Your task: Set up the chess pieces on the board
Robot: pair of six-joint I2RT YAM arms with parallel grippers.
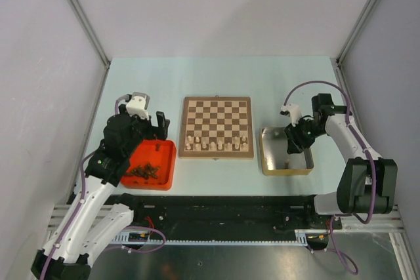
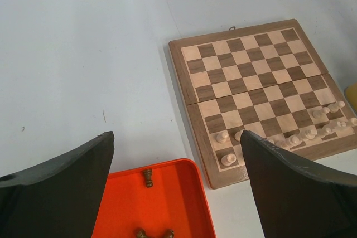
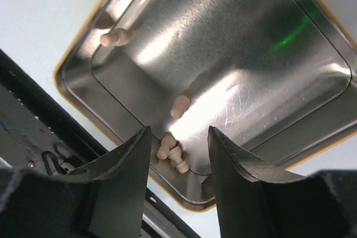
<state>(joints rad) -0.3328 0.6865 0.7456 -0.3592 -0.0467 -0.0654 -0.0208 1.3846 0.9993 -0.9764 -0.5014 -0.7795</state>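
Note:
The board (image 1: 216, 126) lies mid-table with several pale chess pieces (image 1: 215, 143) along its near rows; it also shows in the left wrist view (image 2: 251, 76). My right gripper (image 3: 178, 136) is open above the gold tin (image 3: 234, 43), its jaws either side of two lying pale pieces (image 3: 172, 151); another pale piece (image 3: 180, 106) lies just ahead and one more (image 3: 114, 38) in the far corner. My left gripper (image 2: 175, 140) is open and empty above the red tray (image 2: 156, 204), which holds dark brown pieces (image 2: 148, 178).
The red tray (image 1: 152, 164) sits left of the board and the gold tin (image 1: 285, 152) right of it. Grey walls enclose the table on three sides. The rail and cables run along the near edge.

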